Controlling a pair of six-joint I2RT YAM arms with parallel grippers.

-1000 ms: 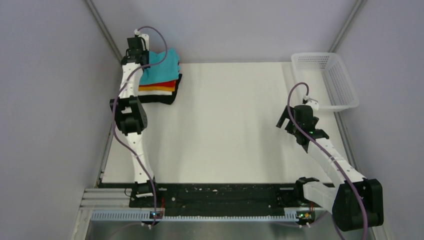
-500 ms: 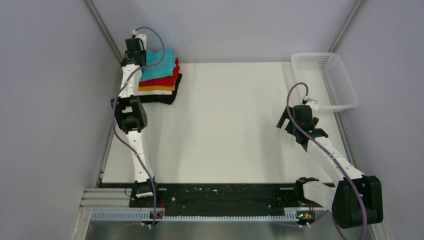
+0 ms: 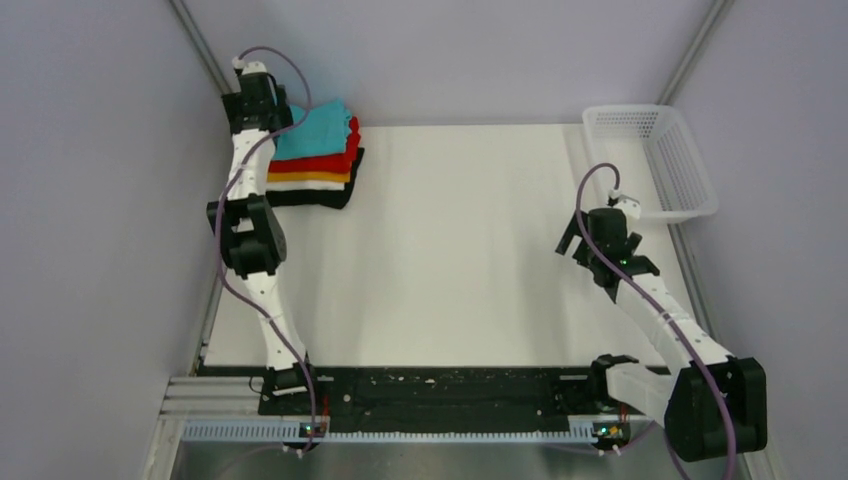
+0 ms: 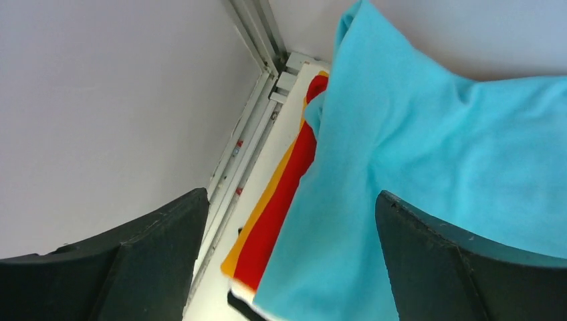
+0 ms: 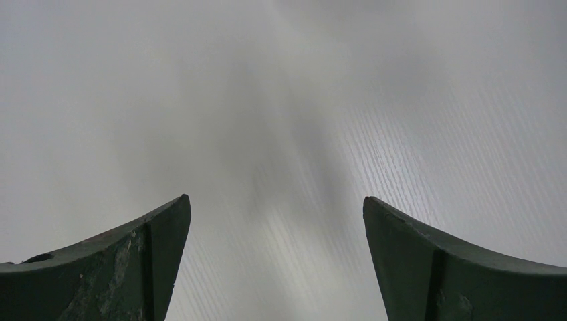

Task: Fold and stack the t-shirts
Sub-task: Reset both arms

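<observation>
White table point(image 3: 450, 250), grey walls. Near right, my right gripper point(image 5: 274, 200) waits over bare tabletop, jaws wide, empty. Far left, my left gripper point(image 4: 291, 194), jaws spread, holding nothing, hovers over the t-shirts point(image 3: 318, 165), which are stacked in the corner, seemingly to keep the folding space free.

Stack of folded t-shirts point(image 3: 318, 165), far-left corner, turquoise slightly rumpled on top, then red, orange, white, black

Soft matt cloth t-shirts point(image 4: 434, 167), plastic mesh basket point(image 3: 692, 165), smooth matt table point(image 3: 450, 250)
</observation>
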